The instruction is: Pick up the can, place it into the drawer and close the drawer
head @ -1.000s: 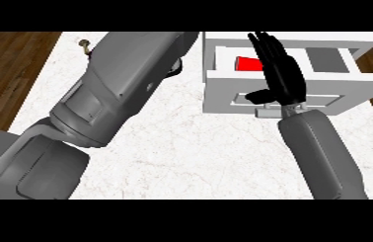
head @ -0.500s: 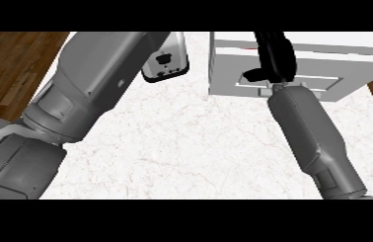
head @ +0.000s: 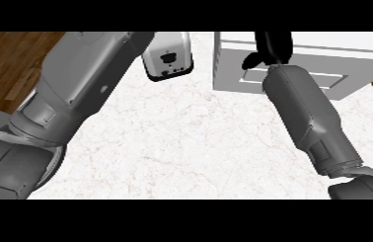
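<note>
You saw: right hand (head: 271, 47), fingers straight, against the white drawer unit (head: 241, 63); marble worktop (head: 189, 137); left hand's state unreadable.

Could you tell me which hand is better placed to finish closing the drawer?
The right hand: it is already up against the drawer front, while the left hand is not visible.

We note a white marble counter (head: 182, 142); the white drawer unit (head: 241, 73) stands directly on it, far right.

A white marble counter (head: 182, 137) with a strip of wooden floor (head: 22, 63) at upper left.
</note>
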{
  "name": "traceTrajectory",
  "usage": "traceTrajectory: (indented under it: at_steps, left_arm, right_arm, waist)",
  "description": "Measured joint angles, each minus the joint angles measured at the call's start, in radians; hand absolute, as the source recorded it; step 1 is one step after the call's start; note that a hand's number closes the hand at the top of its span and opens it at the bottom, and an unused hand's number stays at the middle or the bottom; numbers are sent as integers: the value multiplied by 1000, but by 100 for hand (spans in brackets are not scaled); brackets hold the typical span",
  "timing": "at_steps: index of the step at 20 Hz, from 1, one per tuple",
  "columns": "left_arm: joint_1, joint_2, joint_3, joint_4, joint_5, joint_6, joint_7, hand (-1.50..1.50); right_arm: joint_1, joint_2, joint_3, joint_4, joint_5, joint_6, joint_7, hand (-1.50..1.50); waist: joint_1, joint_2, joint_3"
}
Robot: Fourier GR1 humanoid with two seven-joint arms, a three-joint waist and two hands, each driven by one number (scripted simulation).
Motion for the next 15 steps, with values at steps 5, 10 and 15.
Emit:
traceTrajectory:
  at_steps: [5, 10, 15]
  left_arm:
    - [46, 23, -11, -71, -8, 0, 30, -150]
    - [90, 58, -13, -137, -8, -16, 52, -150]
    - [152, 92, -17, -215, -5, -33, 66, -150]
  right_arm:
    - [-67, -7, -19, 88, 5, -6, -11, -150]
    - [-108, -11, -50, 136, -22, 22, -62, -150]
    - [-111, -16, -97, 150, -72, 29, -157, -150]
  waist:
    - [9, 7, 3]
    - [11, 14, 7]
    - [15, 16, 9]
